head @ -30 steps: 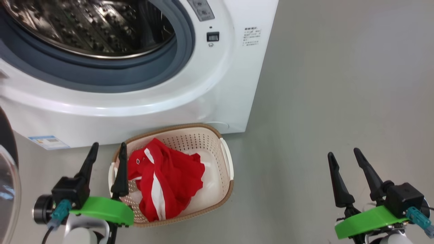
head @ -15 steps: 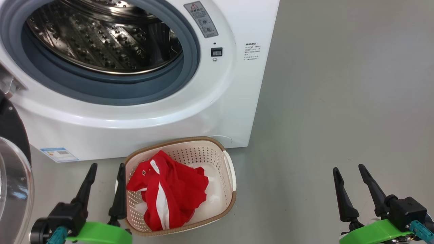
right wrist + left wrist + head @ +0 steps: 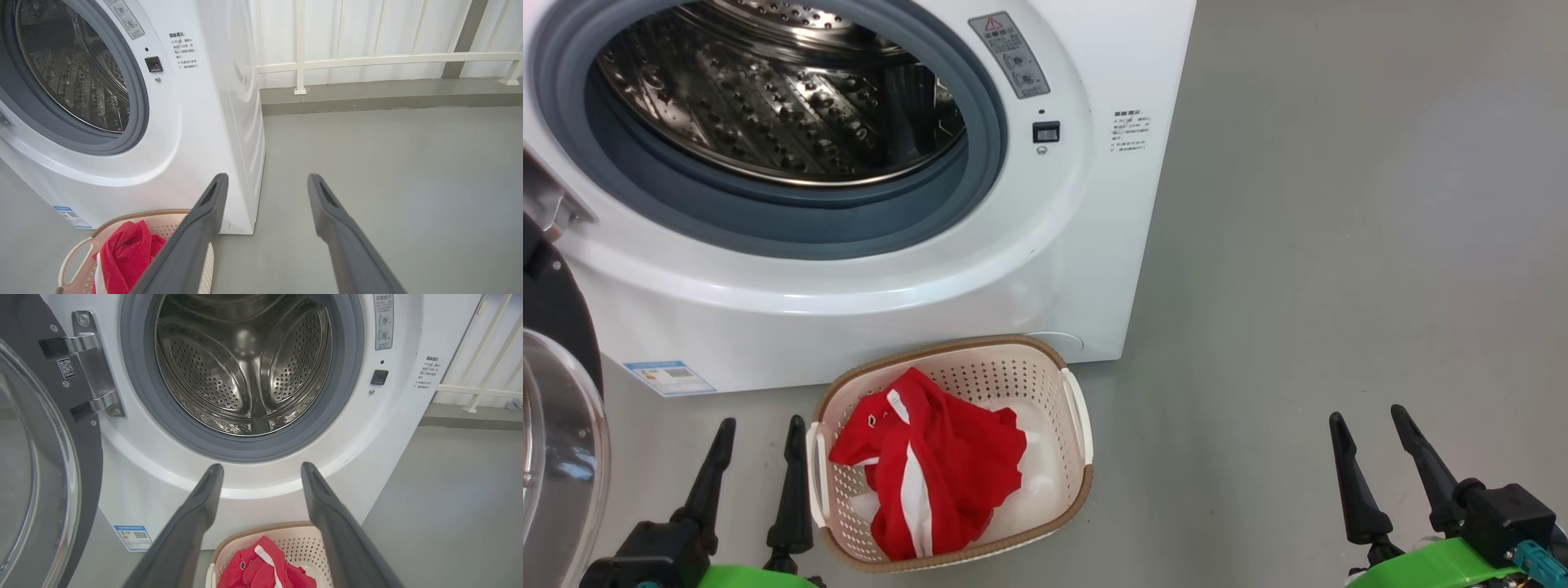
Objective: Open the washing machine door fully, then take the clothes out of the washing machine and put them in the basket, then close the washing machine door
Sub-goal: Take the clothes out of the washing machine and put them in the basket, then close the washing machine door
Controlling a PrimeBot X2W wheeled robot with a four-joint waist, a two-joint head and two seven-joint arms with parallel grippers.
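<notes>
Since a second ago the head camera has tipped up, so everything slid down the frame. On top of that, the left pincer point(image 3: 760, 420) has backed off a bit: its inner finger used to overlap the basket point(image 3: 947, 349), and now it sits just beside the basket's left handle. Both pincers are released, fingers spread wide with nothing between them, pointing up toward the washing machine point(image 3: 849, 327). The left one is low at the bottom left, aimed at the panel under the steel drum point(image 3: 245, 375) in its wrist view. The right pincer point(image 3: 1366, 412) is at the bottom right, well apart from the basket. The clothes point(image 3: 931, 457) are lying bunched in the basket, which sits on the floor point(image 3: 1298, 245) right in front of the machine. On the far left the washing machine door point(image 3: 41, 477) is swung open, near the left pincer's outer side. The right side has loads of bare floor, running back to a white railing point(image 3: 367, 61).
</notes>
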